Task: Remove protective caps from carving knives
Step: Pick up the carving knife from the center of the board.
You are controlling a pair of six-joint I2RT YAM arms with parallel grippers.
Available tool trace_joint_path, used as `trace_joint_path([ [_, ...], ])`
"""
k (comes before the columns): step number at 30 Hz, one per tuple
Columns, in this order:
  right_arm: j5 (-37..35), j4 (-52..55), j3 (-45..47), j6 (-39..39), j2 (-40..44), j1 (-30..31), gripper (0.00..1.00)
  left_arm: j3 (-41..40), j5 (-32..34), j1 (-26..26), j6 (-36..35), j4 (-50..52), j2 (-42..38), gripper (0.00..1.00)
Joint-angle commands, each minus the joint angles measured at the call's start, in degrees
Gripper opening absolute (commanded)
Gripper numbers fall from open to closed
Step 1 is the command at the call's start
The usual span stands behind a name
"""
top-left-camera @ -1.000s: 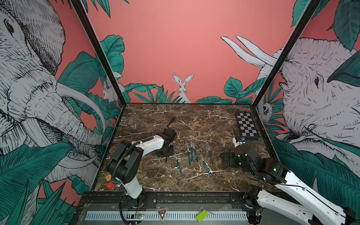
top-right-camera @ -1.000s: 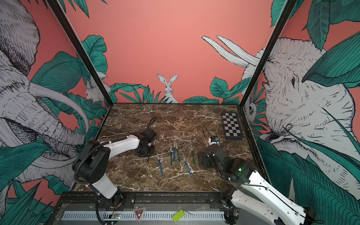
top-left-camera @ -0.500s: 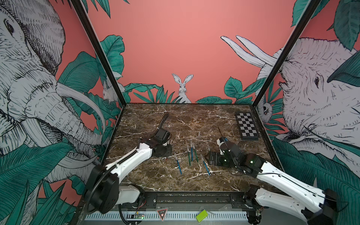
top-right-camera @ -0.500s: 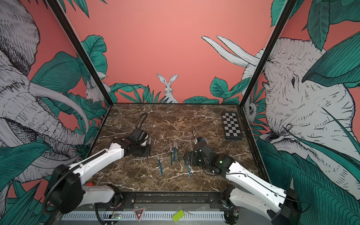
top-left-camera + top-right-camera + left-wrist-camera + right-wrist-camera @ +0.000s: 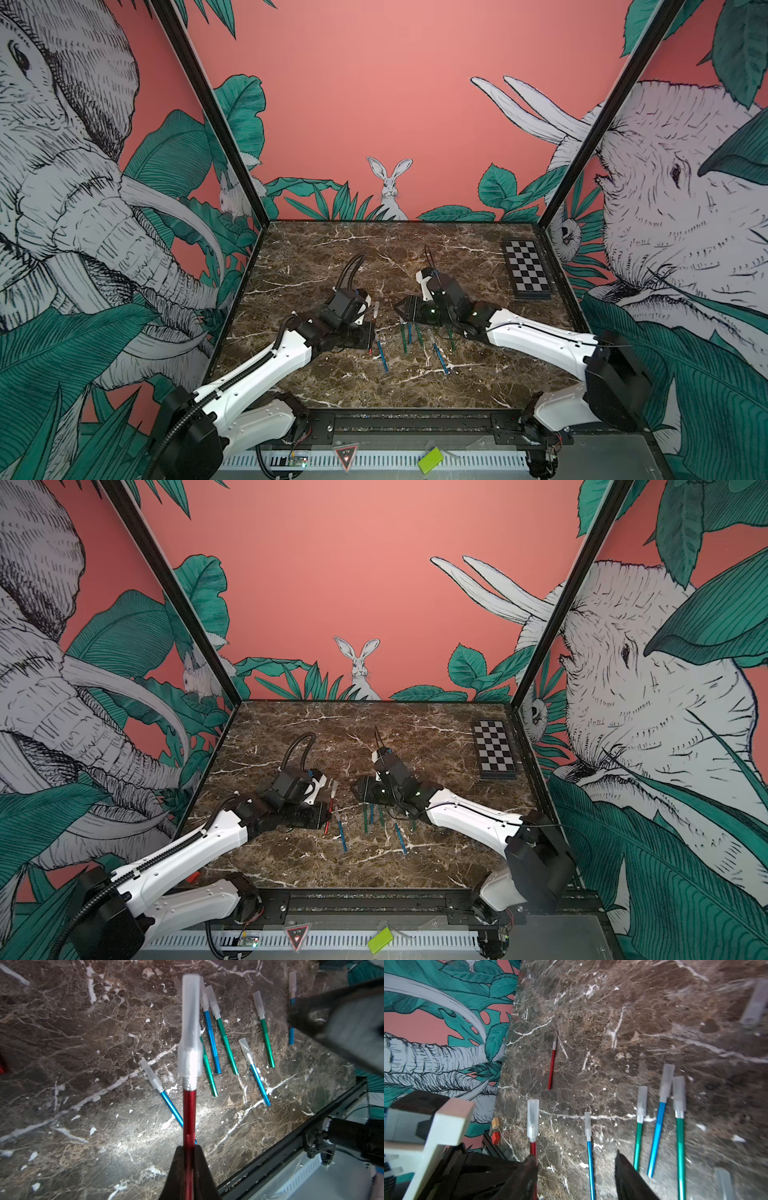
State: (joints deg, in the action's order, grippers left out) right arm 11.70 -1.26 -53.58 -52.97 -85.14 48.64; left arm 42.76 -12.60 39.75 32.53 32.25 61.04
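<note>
Above the worktop (image 5: 62, 1047), near its middle, my left gripper (image 5: 189, 1152) is clenched on the red carving knife (image 5: 189, 1113) by its handle, translucent cap (image 5: 190, 1028) on; my right gripper (image 5: 575, 1157) hangs nearby, jaws apart, empty. Knife reads light, stiff, slick. Cap looks like thin friction-fit plastic, so I'd pinch its wider collar and pull straight along the handle, not squeeze the flat over the blade.
</note>
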Motion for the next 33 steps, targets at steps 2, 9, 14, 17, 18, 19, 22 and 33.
trace_joint_path([
  [2,2.90,-13.35,0.58,-2.75,-2.49,0.74,0.47,-0.92,-2.68,1.73,2.91,-3.61,-2.10,0.00],
  [9,0.07,-14.40,-0.21,-0.16,-3.21,3.28,0.45,-2.53,-3.53,2.15,4.64,-6.06,-0.77,0.00],
  [14,-2.20,-13.00,0.03,0.05,-3.22,4.54,0.44,-2.29,-2.96,2.17,4.49,-5.79,-0.88,0.00],
  [17,-2.36,-12.61,-0.12,-0.32,-3.97,4.78,0.41,-1.83,-3.05,2.16,4.54,-5.89,-0.90,0.00],
  [18,-2.34,-12.55,-0.17,-0.62,-4.21,4.83,0.38,-1.72,-3.13,2.09,4.47,-5.94,-0.91,0.00],
  [19,-2.44,-12.63,-0.20,-0.78,-4.40,4.85,0.36,-1.63,-3.29,2.26,4.51,-5.97,-0.90,0.00],
  [22,-3.18,-11.64,-0.75,-0.93,-4.66,4.84,0.35,-1.63,-3.48,2.35,4.38,-5.84,-0.92,0.00],
  [33,-1.83,-12.02,-2.19,-0.54,-6.09,4.87,0.31,-2.64,-3.86,3.11,4.60,-6.37,-1.25,0.00],
])
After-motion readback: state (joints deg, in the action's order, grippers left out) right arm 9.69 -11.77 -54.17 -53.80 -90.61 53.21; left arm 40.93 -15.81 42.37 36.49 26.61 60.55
